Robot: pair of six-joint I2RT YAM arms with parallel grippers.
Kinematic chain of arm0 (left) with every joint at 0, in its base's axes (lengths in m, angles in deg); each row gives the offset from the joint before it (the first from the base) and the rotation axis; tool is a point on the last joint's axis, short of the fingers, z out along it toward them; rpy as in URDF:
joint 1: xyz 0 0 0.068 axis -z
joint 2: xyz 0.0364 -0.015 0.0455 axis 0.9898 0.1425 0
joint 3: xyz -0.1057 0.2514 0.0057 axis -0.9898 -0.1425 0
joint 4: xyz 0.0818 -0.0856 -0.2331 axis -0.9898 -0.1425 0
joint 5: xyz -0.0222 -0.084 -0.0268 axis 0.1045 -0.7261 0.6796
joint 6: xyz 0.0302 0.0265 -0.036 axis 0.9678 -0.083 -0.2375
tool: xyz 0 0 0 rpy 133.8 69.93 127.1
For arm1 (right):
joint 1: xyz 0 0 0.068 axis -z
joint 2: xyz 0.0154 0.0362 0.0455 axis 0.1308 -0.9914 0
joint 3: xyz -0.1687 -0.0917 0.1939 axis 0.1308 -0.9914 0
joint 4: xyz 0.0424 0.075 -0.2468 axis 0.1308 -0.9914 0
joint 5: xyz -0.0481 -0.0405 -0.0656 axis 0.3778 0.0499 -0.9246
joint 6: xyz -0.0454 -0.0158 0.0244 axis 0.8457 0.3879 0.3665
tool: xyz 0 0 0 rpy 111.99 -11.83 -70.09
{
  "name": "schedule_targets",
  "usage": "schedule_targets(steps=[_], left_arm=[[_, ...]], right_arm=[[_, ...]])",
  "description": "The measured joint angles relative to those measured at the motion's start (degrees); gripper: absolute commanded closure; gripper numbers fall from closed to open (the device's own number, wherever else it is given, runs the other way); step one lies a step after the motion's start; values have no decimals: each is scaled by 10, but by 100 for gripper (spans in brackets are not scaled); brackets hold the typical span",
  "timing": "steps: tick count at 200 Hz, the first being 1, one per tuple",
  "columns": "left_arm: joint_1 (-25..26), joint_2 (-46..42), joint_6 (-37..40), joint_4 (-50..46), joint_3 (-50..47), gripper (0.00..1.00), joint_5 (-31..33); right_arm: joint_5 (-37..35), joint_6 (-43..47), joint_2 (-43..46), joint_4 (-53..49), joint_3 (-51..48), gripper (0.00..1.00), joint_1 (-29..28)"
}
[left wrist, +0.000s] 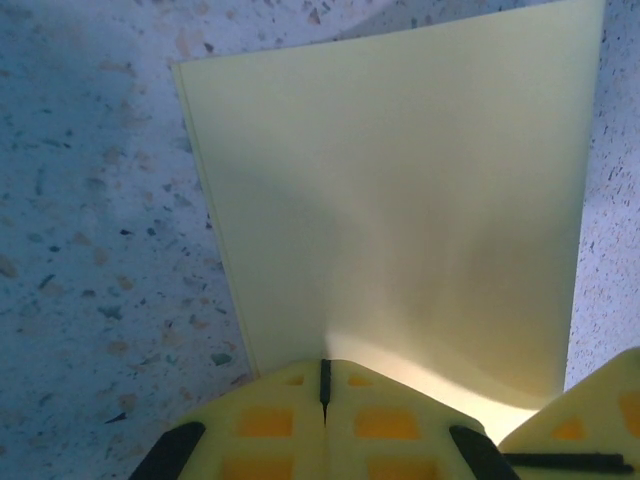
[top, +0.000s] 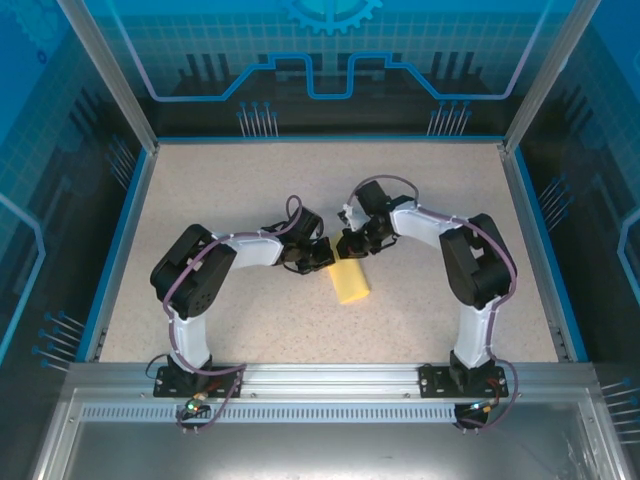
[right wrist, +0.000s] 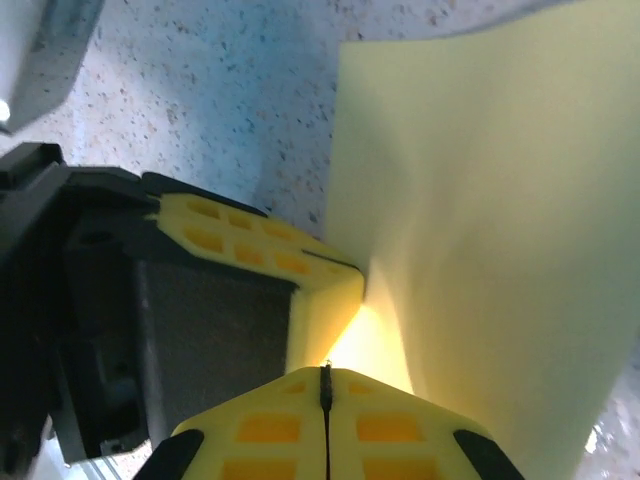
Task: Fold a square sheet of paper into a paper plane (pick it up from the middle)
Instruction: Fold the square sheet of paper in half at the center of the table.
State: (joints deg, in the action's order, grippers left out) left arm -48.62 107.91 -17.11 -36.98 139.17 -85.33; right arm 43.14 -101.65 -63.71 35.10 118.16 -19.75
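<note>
From above, the left arm [top: 200, 275] and right arm [top: 470, 260] both bend inward and meet near the middle of the speckled table [top: 250, 190]. The left gripper [top: 318, 256] and right gripper [top: 352, 248] sit just beside each other at the far end of the square sheet of paper [top: 350, 282]. The pale-yellow sheet runs from them back toward the bases, tilted a little off square to the table's edges.

On the left wrist camera, the left gripper [left wrist: 324, 378] has its yellow fingers [left wrist: 270, 420] pressed together, with only a thin dark seam between them. It is clamped on the near edge of the paper [left wrist: 400, 200]. The sheet fans out away from the fingers over the table [left wrist: 90, 250], and its left edge looks doubled. A yellow finger of the right gripper [left wrist: 585, 430] shows at the lower right corner, touching the same edge.

On the right wrist camera, the right gripper [right wrist: 326, 378] is likewise squeezed tight, pinching the sheet [right wrist: 490, 250] at its edge. The paper rises away to the right, curving slightly. The left gripper [right wrist: 300, 262] comes in from the left, its fingertip against the paper right next to the right gripper's tips, with the table [right wrist: 220, 80] behind
</note>
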Motion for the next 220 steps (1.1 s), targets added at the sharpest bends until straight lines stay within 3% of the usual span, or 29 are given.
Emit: schedule_targets(steps=[111, 220], left_arm=[[0, 6, -2, -26, 16, 100, 0], [0, 7, -2, -27, 16, 100, 4]], right_arm=[[-17, 27, -60, -22, 29, 93, 3], [19, 60, -59, 10, -7, 98, 57]])
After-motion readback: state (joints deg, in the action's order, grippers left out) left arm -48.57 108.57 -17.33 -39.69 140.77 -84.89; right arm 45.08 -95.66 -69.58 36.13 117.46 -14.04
